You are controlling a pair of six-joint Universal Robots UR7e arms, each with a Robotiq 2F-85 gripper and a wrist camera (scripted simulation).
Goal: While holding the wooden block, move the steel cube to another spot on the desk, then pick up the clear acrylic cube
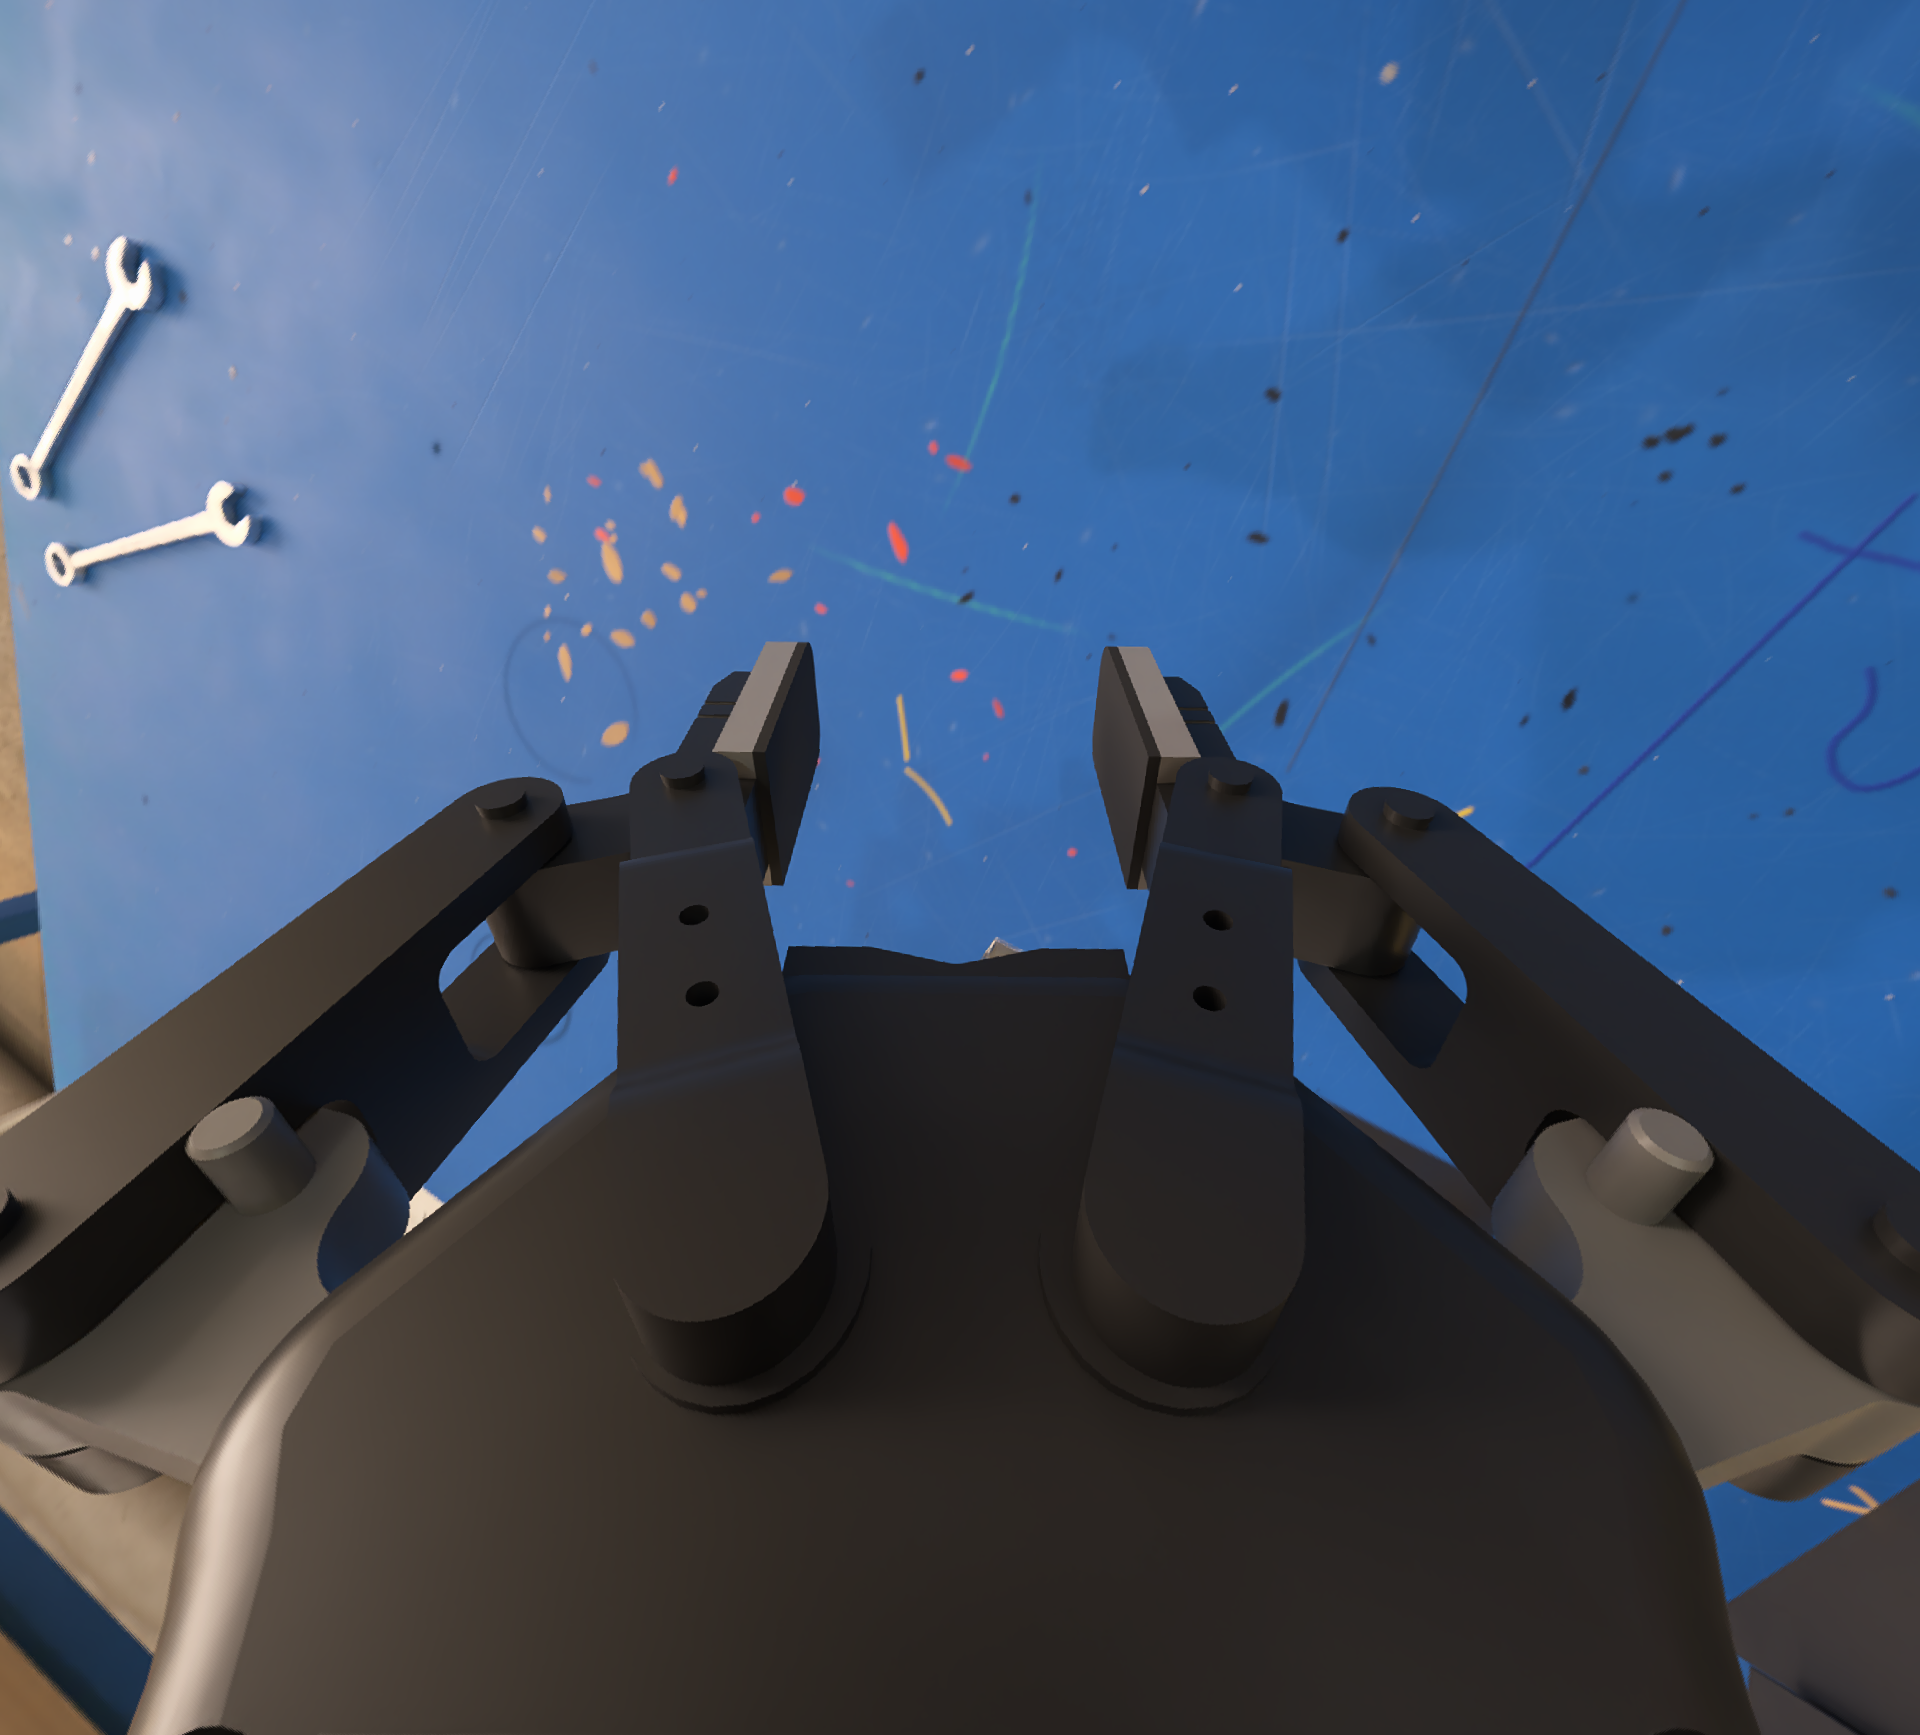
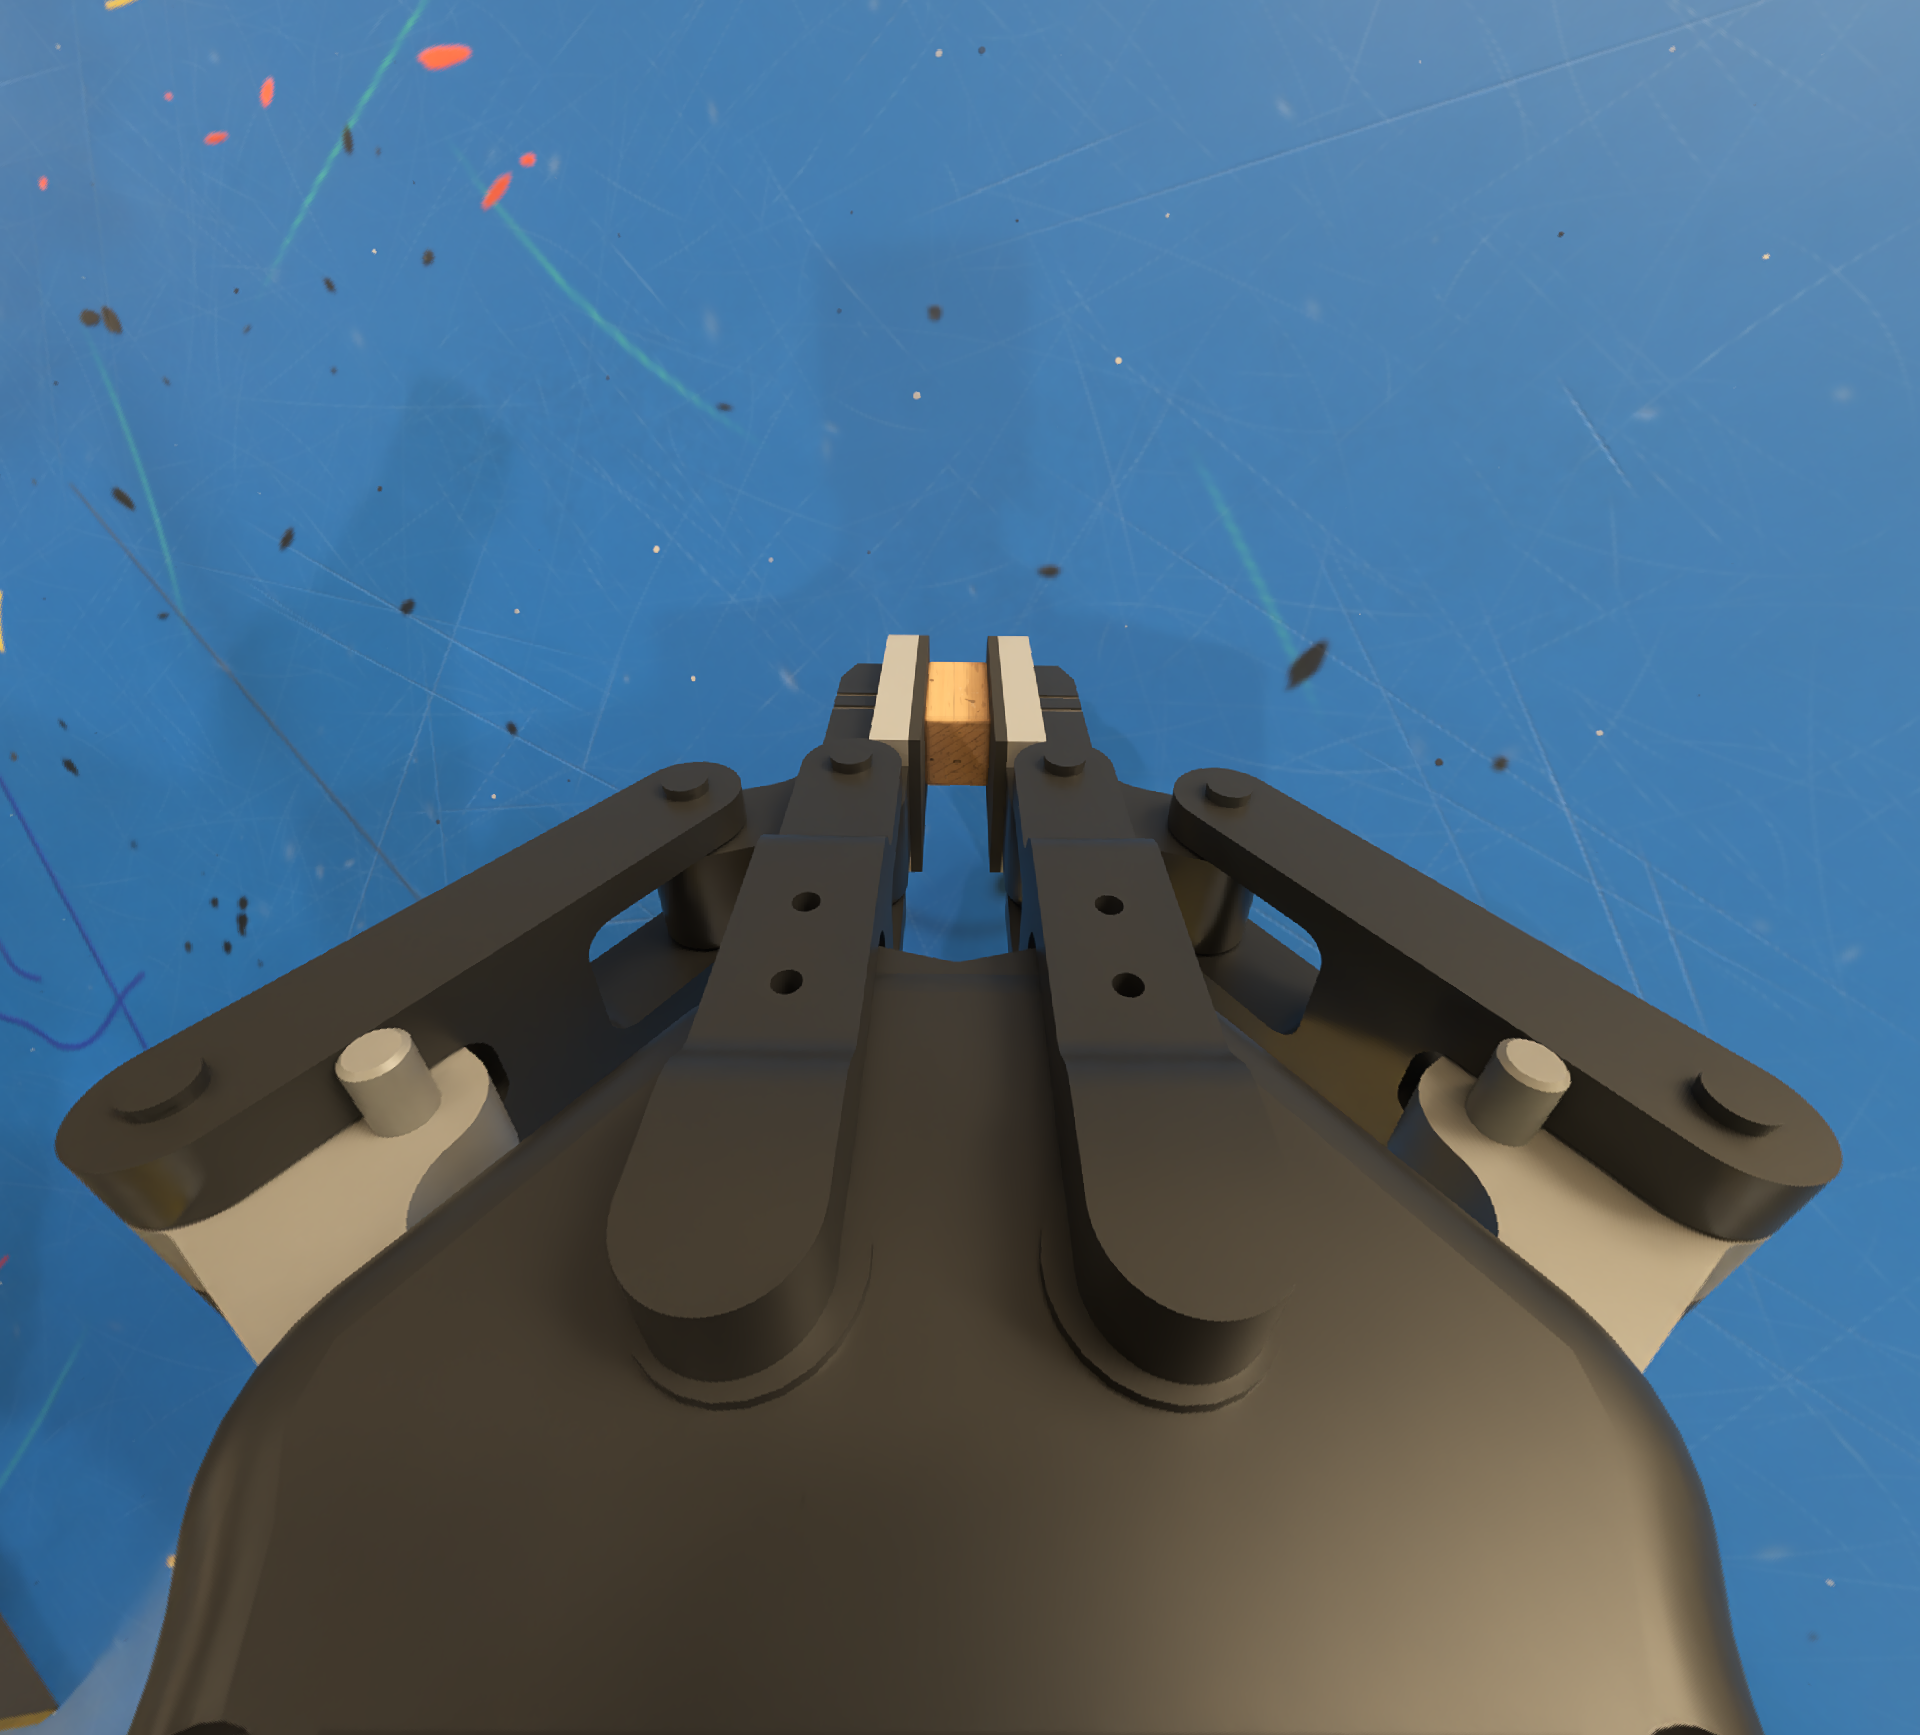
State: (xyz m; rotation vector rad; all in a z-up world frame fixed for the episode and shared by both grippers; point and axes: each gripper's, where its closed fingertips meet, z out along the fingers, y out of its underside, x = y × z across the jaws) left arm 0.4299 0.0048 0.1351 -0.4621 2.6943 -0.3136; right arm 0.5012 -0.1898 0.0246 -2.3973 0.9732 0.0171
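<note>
My right gripper (image 2: pixel 957 698) is shut on the small wooden block (image 2: pixel 956 719), which sits between its two pads, held above the blue desk (image 2: pixel 1351 231). My left gripper (image 1: pixel 956 729) is open and empty, above the paint-flecked blue desk (image 1: pixel 1143 179). A small pale grey corner (image 1: pixel 997 947) peeks out just past the left gripper's body, between the fingers' bases; I cannot tell what it is. No steel cube or clear acrylic cube shows plainly in either view.
Two silver spanners (image 1: pixel 88 371) (image 1: pixel 151 535) lie on the desk at the far left of the left wrist view. The desk's left edge (image 1: pixel 21 802) runs close beside them. The blue top is scratched and speckled with paint.
</note>
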